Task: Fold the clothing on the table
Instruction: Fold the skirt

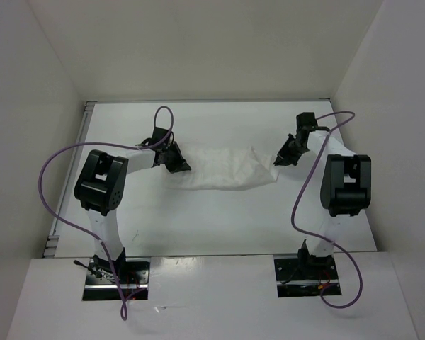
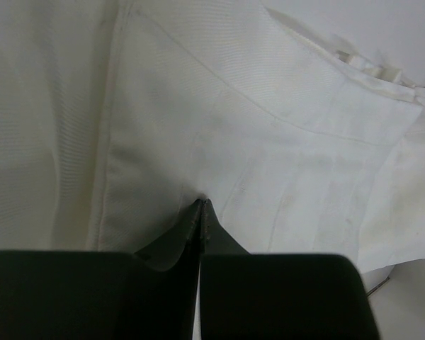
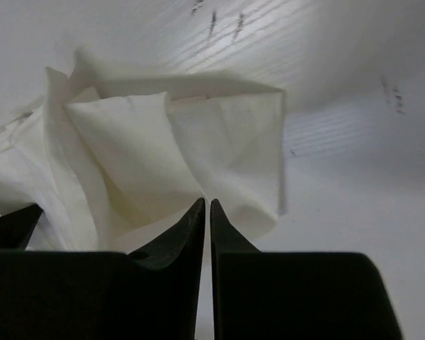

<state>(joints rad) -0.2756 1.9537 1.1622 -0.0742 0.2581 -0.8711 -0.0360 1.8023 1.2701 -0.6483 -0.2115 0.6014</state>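
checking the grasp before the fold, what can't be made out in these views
Top view: the left end of the clothing is hidden under the left gripper; the garment is too bunched to tell its type.
Left wrist: the cloth runs off the left and top edges; the closed jaws hide the pinch.
Right wrist: the jaws cover part of the cloth's edge; the cloth is cut off at the left edge.

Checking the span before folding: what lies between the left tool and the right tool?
Only the white clothing, running in one band from the left tool to the right tool. The top view shows this.
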